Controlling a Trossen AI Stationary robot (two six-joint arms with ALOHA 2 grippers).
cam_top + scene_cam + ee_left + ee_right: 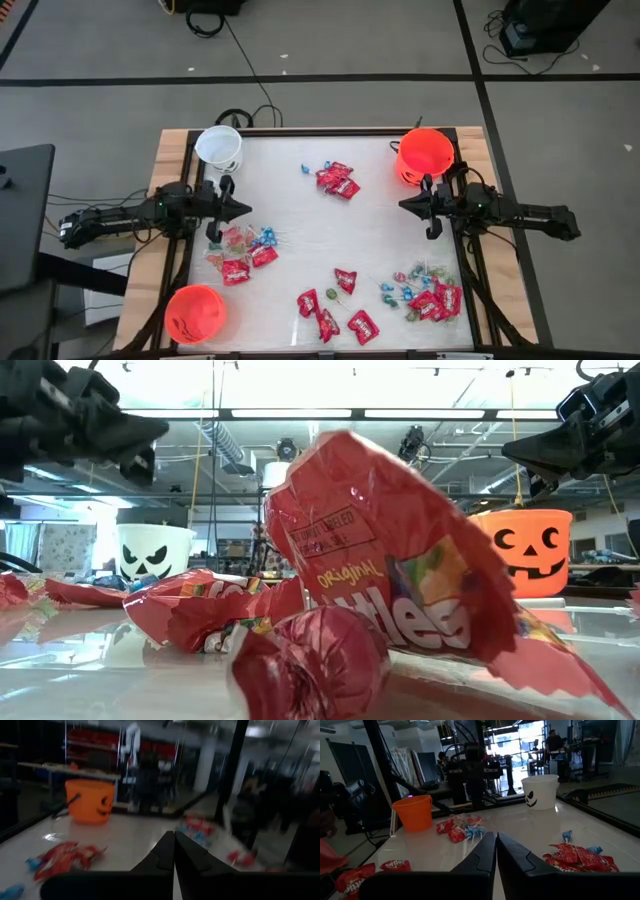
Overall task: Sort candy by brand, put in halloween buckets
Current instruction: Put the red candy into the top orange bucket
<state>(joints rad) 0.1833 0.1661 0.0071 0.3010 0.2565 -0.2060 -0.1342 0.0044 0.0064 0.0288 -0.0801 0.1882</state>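
Three buckets stand on the white table: a white one (219,148) at the far left corner, an orange one (425,155) at the far right corner, and another orange one (195,312) at the near left corner. Candy lies in loose heaps: red packets and blue lollipops at the left (243,251), red packets far centre (337,179), red packets near centre (335,310), and a mixed heap at the near right (428,296). My left gripper (246,209) hovers shut above the left heap, pointing right. My right gripper (403,205) hovers shut beside the far right bucket, pointing left. Neither holds anything.
A black frame (168,140) borders the table. The middle of the white surface (320,235) between the two grippers is bare. In the low view a red Skittles packet (390,570) fills the foreground. Cables lie on the floor beyond the far edge (240,60).
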